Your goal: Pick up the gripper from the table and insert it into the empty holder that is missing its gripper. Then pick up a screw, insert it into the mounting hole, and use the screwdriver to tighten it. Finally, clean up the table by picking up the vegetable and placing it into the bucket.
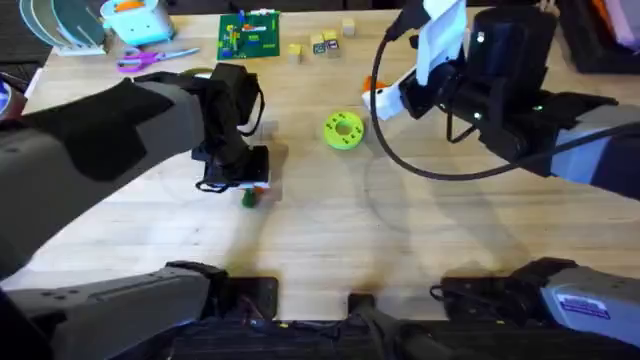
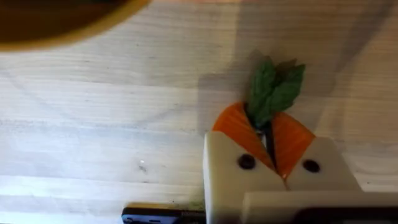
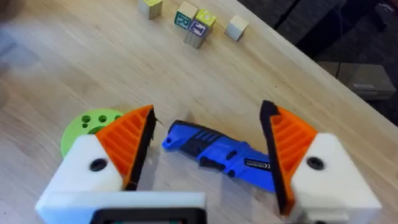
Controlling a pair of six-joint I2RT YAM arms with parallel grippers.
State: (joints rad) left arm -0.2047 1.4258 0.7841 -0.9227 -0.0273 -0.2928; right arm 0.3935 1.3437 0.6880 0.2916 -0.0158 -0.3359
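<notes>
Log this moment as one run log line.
left gripper: shut on vegetable | right gripper: open, screwdriver between fingers | bucket: near

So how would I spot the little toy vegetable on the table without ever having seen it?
Find the left arm's hand, low over the wooden table left of the green ring with the yellow centre. The vegetable is pinched between its orange pads. It is the only leafy green thing there.

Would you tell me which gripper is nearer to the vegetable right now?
Left. The left gripper is shut on the vegetable at the table; the right gripper is raised, far across the table.
</notes>
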